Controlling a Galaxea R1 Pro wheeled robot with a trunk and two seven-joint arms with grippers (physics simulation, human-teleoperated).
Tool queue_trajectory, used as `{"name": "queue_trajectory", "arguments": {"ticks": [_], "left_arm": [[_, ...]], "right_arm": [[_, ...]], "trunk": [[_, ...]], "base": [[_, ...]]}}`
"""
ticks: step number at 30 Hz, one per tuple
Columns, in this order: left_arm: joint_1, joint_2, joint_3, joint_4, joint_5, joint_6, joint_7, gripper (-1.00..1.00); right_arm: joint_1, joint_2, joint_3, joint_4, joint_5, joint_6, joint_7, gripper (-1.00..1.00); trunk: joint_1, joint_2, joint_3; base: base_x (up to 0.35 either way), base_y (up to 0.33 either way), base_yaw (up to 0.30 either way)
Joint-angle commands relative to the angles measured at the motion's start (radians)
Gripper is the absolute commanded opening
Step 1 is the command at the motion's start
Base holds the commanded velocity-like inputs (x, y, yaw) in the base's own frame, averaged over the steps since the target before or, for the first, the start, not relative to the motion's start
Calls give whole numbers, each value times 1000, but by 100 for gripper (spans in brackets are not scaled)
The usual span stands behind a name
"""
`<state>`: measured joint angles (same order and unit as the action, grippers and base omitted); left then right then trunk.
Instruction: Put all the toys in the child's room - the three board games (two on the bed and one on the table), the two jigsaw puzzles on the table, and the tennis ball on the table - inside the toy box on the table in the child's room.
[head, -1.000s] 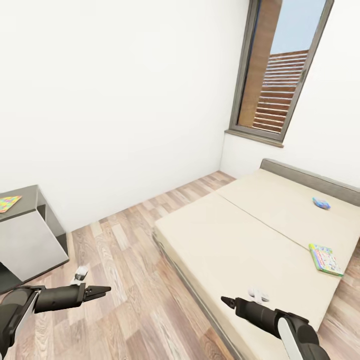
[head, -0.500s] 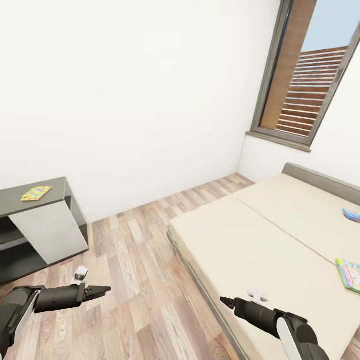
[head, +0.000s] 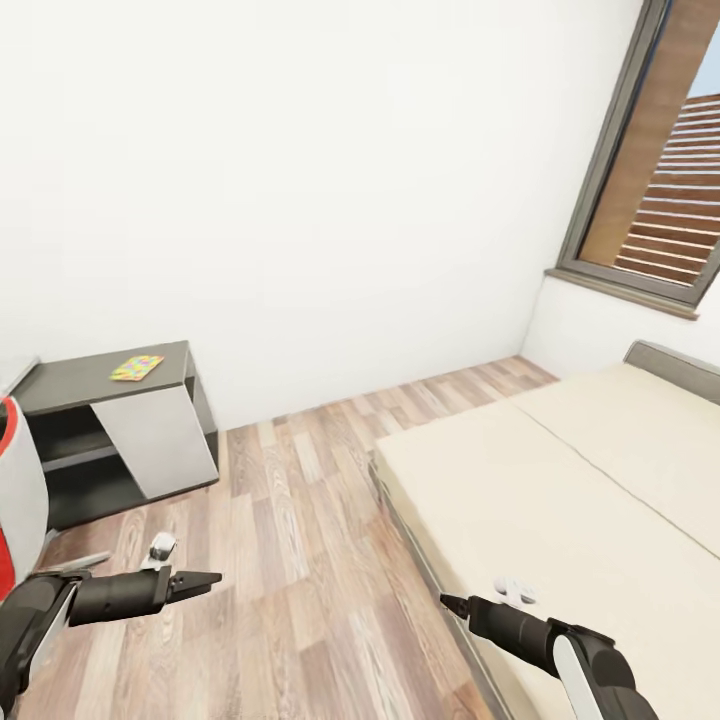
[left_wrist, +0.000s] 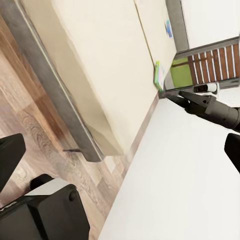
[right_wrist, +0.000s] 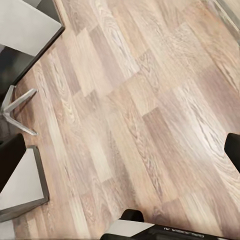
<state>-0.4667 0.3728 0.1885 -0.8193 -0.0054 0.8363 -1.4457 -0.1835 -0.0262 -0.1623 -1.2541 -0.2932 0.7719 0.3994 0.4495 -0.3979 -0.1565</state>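
Note:
A small flat multicoloured toy (head: 137, 367) lies on top of a dark side table (head: 100, 380) against the far wall at the left. In the left wrist view a green-edged board game (left_wrist: 158, 77) and a small blue item (left_wrist: 168, 27) lie on the beige bed (left_wrist: 100, 55). My left gripper (head: 215, 578) hovers over the wooden floor, open and empty, its fingers (left_wrist: 10, 157) far apart. My right gripper (head: 445, 601) hangs by the bed's near corner, open and empty as well. The toy box is out of view.
The bed (head: 560, 500) takes up the right side, under a window (head: 660, 190). Wooden floor (head: 300, 520) runs between bed and side table. A rounded white and red object (head: 15, 490) sits at the left edge, with thin metal legs (right_wrist: 15, 107) on the floor.
The camera has swung left. The bed's toys have left the head view, while the side table has come further in and the white and red object has appeared. Both arms hold their pose.

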Motion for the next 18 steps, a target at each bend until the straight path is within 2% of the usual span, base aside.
{"name": "queue_trajectory", "arguments": {"ticks": [1, 8, 18], "left_arm": [[-1, 0, 0, 0, -1, 11, -4, 100], [-1, 0, 0, 0, -1, 11, -4, 100], [-1, 0, 0, 0, 0, 11, -4, 100]], "right_arm": [[-1, 0, -2, -1, 0, 6, 4, 100], [-1, 0, -2, -1, 2, 6, 4, 100], [-1, 0, -2, -1, 2, 6, 4, 100]], "trunk": [[1, -2, -2], [1, -2, -2], [1, -2, -2]], "base": [[-57, 0, 288], [-80, 0, 288], [-14, 0, 288]]}}
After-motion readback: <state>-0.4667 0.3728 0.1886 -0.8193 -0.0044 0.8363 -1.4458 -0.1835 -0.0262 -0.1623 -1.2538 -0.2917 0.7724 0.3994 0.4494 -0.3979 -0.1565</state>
